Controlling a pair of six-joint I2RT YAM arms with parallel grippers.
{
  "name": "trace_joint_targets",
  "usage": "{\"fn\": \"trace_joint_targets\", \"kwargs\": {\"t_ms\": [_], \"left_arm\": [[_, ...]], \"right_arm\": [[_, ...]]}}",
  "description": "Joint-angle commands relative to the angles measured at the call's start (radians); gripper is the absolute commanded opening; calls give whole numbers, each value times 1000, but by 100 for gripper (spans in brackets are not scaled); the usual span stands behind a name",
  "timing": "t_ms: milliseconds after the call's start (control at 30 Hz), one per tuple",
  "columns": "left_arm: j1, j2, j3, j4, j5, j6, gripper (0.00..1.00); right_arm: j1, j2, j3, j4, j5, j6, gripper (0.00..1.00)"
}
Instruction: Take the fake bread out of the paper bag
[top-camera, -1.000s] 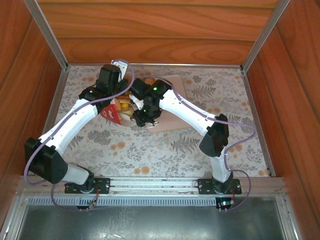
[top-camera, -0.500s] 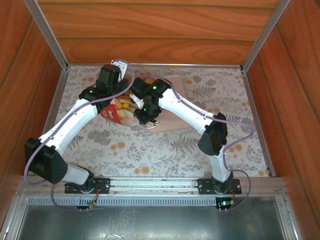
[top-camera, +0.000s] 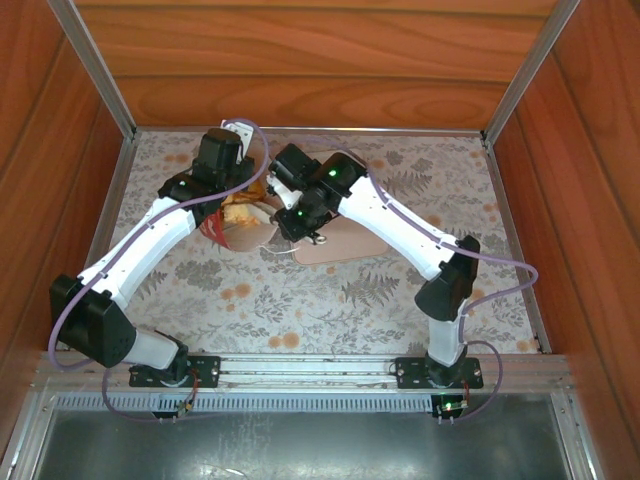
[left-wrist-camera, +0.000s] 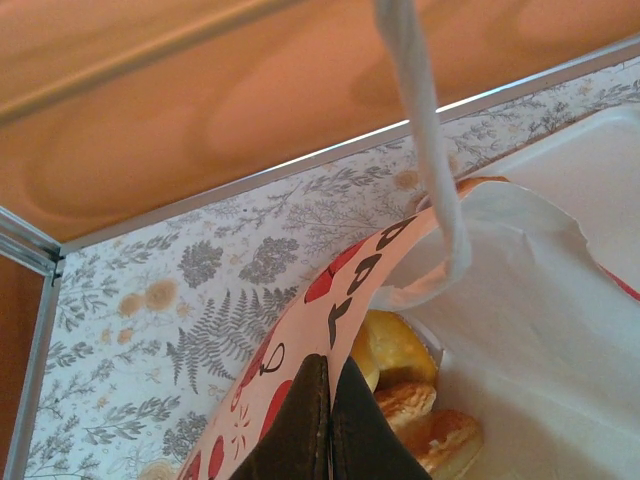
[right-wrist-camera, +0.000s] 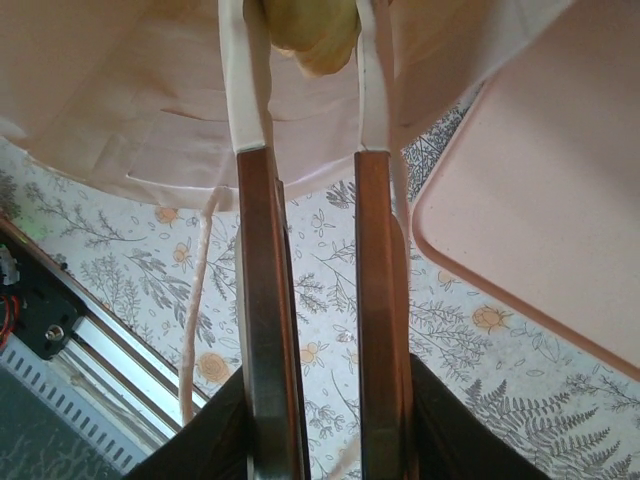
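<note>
**Pulling one bread piece from a bag held open**

Clamps the rim of the paper bag (left-wrist-camera: 520, 300) with the left pincer (left-wrist-camera: 328, 425), jaws pressed flat together on the red-patterned paper; does so, by the look of it, to hold the mouth gaping and stop the bag sliding on the tabletop (left-wrist-camera: 200, 290); leaves the white cord handle (left-wrist-camera: 420, 120) looping up, free of the grip.

Shows several golden pieces of fake bread (left-wrist-camera: 400, 355) inside that mouth, just beside the clamped edge; not emptied yet, then, with most of the job judged to lie ahead.

Reaches to the bag's mouth with the right pincer (right-wrist-camera: 306, 60); grips one yellow bread piece (right-wrist-camera: 305, 25) narrowly, with the pads (right-wrist-camera: 245, 90) touching it on both sides as far as the wrist view allows; cannot tell how firm the hold is, with most of the piece cut off at the top edge.

Lies just beside the pale tray (right-wrist-camera: 540, 200), mouth turned toward it; probably set that way so each piece needs only a short carry.

Calls next, as a guess, for drawing the piece straight back out; risks dragging the thin paper or snagging the loose cord hanging beside the fingers.
</note>
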Motion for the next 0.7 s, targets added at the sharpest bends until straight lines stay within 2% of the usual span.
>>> {"fn": "trace_joint_targets", "kwargs": {"t_ms": [0,367,667], "left_arm": [[5,8,1,33,-32,0,0],[5,15,16,34,-57,10,0],[5,25,24,34,-71,11,0]], "right_arm": [[-11,-54,-11,0,20,16,21],[-23,-180,-73,-4,52,39,21],[-46,-362,-163,13,84,74,24]]}}
